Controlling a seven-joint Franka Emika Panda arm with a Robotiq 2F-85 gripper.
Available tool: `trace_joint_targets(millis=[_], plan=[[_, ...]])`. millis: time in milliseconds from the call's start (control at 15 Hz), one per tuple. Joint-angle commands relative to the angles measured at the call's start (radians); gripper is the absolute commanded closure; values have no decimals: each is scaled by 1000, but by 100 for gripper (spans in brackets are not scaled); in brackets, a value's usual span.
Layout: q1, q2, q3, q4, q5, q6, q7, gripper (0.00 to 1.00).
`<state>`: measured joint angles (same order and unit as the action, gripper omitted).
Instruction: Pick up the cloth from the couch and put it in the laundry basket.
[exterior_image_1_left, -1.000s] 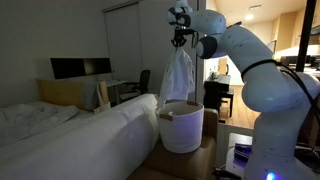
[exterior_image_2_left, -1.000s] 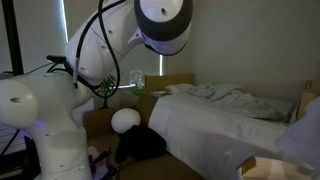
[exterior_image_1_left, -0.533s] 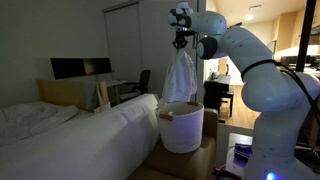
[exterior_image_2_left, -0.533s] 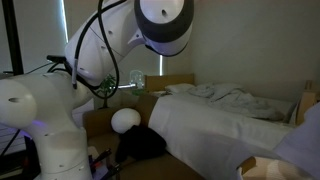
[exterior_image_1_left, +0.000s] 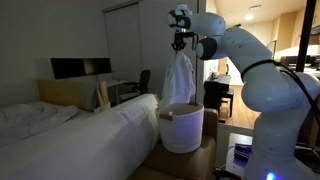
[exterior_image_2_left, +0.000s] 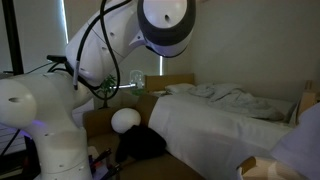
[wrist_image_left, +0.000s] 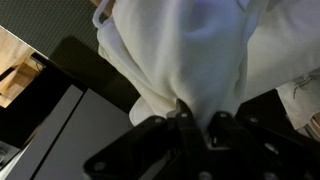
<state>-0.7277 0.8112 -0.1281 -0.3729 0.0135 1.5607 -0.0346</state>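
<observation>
The cloth (exterior_image_1_left: 178, 78) hangs from my pinch, its hem dipping into the laundry basket (exterior_image_1_left: 181, 130) at 6 o'clock. If I release off-centre, I judge it could drape over the rim toward the couch's back at 8 o'clock. My gripper (exterior_image_1_left: 180, 45) is clamped on its top fold, fingers (wrist_image_left: 150, 128) nearly meeting.

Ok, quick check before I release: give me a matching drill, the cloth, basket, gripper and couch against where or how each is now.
Things:
1 cloth
2 laundry basket
3 gripper
4 couch

States:
A shut on fabric
B hanging down, held by its top
C long, brown, under the basket
D open-topped, right under the cloth

Pairs: 1-B, 2-D, 3-A, 4-C.
</observation>
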Motion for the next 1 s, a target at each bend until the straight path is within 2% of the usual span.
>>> trace_joint_targets(millis=[0,67,133,933], plan=[[0,1,6,3,-3,-2,0,84],[0,0,7,2,-3,-2,-1,84],[0,-1,7,0,-3,-1,-1,90],[-3,85,19,4,1,-40,-43,89]])
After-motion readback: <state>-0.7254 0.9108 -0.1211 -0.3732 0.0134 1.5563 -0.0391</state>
